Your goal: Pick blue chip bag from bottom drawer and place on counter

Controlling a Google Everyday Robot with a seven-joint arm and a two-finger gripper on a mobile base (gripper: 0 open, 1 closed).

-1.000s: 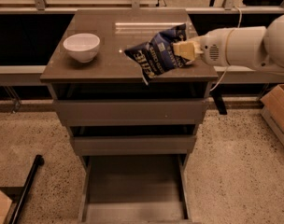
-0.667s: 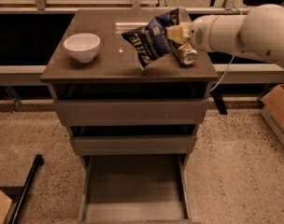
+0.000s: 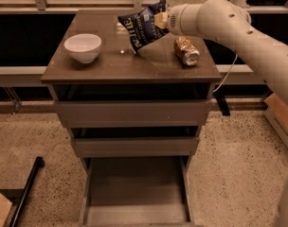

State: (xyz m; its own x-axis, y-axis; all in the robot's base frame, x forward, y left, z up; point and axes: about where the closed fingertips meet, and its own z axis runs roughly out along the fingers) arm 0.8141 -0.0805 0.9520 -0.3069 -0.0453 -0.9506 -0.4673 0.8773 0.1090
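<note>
The blue chip bag (image 3: 144,26) is dark navy with white lettering. It hangs tilted over the back middle of the counter (image 3: 106,63), its lower corner close to or touching the surface. My gripper (image 3: 160,20) is shut on the bag's upper right edge, coming in from the right on the white arm (image 3: 238,30). The bottom drawer (image 3: 134,193) is pulled open below, its grey floor bare.
A white bowl (image 3: 83,47) sits on the counter's left side. A gold-brown can (image 3: 186,51) with a silver end lies on its side at the right. Two higher drawers (image 3: 132,112) are closed. A black pole (image 3: 25,193) leans at lower left on the speckled floor.
My gripper and the bag have moved left and farther back over the counter, uncovering the can on the right.
</note>
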